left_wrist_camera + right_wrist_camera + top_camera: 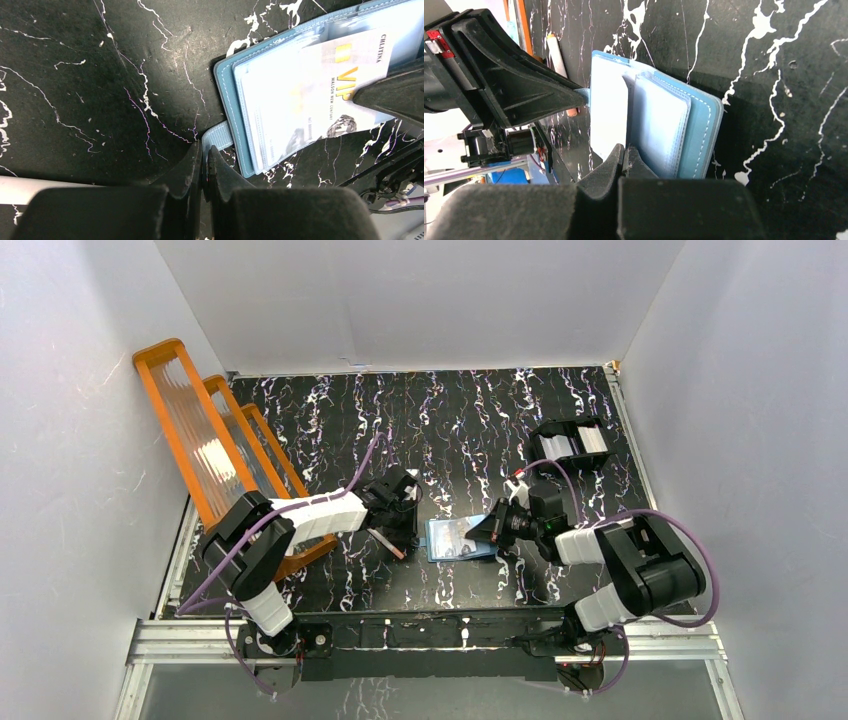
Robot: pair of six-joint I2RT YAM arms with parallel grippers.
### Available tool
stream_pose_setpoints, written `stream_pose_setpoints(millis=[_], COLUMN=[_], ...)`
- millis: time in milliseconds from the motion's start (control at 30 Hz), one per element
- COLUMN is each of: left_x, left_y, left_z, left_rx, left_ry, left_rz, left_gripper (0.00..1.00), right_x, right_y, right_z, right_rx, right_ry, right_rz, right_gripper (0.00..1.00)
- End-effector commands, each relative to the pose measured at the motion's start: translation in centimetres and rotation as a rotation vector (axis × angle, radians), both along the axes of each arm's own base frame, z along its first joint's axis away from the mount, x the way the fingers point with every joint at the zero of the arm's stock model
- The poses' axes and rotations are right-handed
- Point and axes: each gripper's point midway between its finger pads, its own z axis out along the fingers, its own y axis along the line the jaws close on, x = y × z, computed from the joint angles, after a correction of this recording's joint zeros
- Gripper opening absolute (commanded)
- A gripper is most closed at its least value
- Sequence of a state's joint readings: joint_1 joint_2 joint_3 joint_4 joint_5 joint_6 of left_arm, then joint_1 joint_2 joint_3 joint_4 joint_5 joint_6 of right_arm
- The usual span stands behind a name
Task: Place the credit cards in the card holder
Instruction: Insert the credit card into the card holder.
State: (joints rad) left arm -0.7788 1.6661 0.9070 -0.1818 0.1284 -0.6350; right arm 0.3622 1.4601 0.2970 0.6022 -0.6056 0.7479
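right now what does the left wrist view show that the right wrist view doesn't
Only the left wrist view: the card's printed face with gold VIP lettering. Only the right wrist view: the ends of the pen-like stick lying on the table beyond, and the clear pocket pages seen edge-on; there the card looks plain white. Both: the open teal card holder on the black marbled table, its snap tab pinched in the shut left claw, and the right claw closed on the card's edge.
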Motion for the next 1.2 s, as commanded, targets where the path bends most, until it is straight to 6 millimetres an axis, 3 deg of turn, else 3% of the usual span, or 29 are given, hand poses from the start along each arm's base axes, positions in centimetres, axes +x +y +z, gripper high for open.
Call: stream_pose_setpoints(millis=[0, 233, 633, 900, 1167], left_x=[-1.1, -1.1, -1.1, -1.1, -1.2], left_y=[-0.1, -0.3, -0.1, -0.3, -0.5], left_z=[0.7, 1.1, 1.2, 1.3, 1.4], left_rx=[-0.036, -0.047, -0.047, -0.052, -0.056], left_ry=[0.029, 0.025, 0.023, 0.022, 0.021], left_rz=[-0.002, 0.0, 0.002, 0.002, -0.001], left_gripper=[0.0, 0.0, 0.0, 0.0, 0.0], right_x=[0.6, 0.6, 1.9, 1.4, 0.9], right_y=[0.7, 2.0, 0.0, 1.3, 4.4], right_z=[0.1, -0.6, 1.0, 1.1, 2.0], right_rx=[0.025, -0.097, -0.281, -0.261, -0.211], right_ry=[-0.036, -0.001, -0.041, -0.026, -0.06], right_rz=[-0.011, 0.044, 0.006, 0.05, 0.116], right_gripper=[0.03, 0.18, 0.44, 0.45, 0.42])
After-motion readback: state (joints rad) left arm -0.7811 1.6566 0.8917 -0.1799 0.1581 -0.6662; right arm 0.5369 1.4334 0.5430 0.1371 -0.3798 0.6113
